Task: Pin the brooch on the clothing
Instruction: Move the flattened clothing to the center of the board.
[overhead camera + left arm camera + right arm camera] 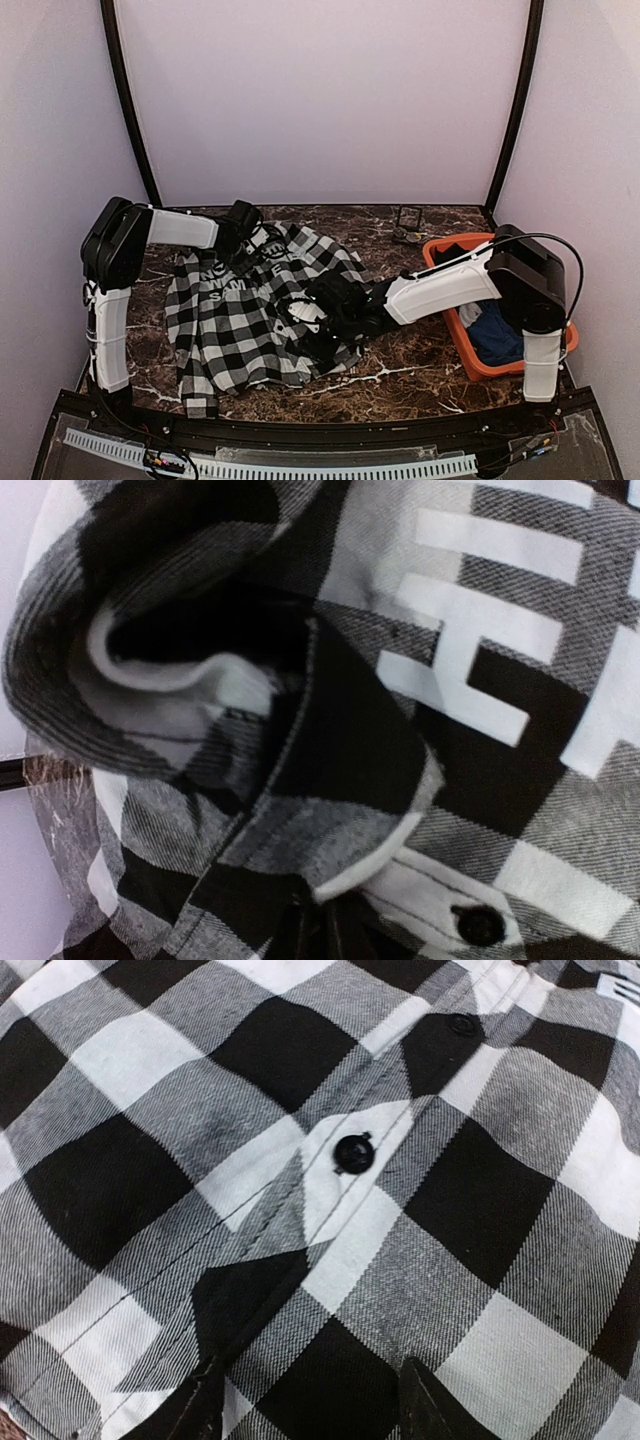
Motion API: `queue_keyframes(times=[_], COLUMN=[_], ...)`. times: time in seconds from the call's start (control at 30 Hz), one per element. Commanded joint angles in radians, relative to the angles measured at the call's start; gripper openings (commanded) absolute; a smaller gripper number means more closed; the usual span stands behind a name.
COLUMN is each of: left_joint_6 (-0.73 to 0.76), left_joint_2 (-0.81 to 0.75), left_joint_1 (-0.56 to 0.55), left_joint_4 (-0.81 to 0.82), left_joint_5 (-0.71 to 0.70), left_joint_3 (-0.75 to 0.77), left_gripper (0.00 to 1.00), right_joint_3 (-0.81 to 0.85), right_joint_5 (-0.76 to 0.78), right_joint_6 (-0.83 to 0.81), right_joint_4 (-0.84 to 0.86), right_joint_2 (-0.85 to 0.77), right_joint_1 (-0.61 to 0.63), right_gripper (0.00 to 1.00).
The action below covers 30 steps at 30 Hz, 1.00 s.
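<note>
The left claw (pixel 244 224) is seen nearly closed, with a bunched fold of cloth apparently pinched in it at the collar end of the large black-and-white checked flannel shirt (pixel 230 330), close beside the white block lettering (pixel 470 630). The right claw (pixel 315 1412) is held partly open. Its dark fingertips (pixel 200 1410) are set down on the shirt's button strip, just below a black button (pixel 354 1152). Flat cloth lies between them and nothing is gripped.

The shirt is spread on the dark marbled bench (pixel 420 375). An orange plastic basket (pixel 452 244) holding a dark blue garment (pixel 497 335) stands just beside the shirt, on the right arm's side. No brooch can be made out in any view.

Several failures may be expected. If the right claw is closed here, both layers could be gathered, so front and back would be pinned together. The collar fold could be lost by the left claw if the shirt is dragged, and slack cloth would be hard to pierce. The button could also be caught.
</note>
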Motion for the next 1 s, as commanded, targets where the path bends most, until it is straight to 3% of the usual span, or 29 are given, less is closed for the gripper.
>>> queue_keyframes(times=[0.0, 0.4, 0.83, 0.9, 0.97], left_joint_6=[-0.036, -0.019, 0.029, -0.002, -0.028], left_joint_2=[0.020, -0.085, 0.032, 0.068, 0.085], left_joint_1=[0.003, 0.006, 0.114, 0.129, 0.134], left_joint_4=[-0.081, -0.078, 0.022, 0.014, 0.007], left_joint_5=[-0.027, -0.111, -0.349, -0.360, -0.368], left_joint_3=[0.058, 0.164, 0.259, 0.293, 0.325], left_gripper=[0.01, 0.01, 0.01, 0.06, 0.28], right_joint_3=[-0.030, -0.051, -0.077, -0.077, -0.079], right_joint_5=[-0.062, -0.068, -0.100, -0.099, -0.098], right_joint_6=[-0.011, -0.061, -0.116, -0.124, -0.132], right_joint_4=[-0.054, -0.144, -0.251, -0.265, -0.274], right_joint_2=[-0.014, -0.046, -0.090, -0.099, -0.108], right_joint_1=[0.008, 0.011, 0.015, 0.017, 0.018], right_gripper=[0.50, 0.16, 0.13, 0.13, 0.14])
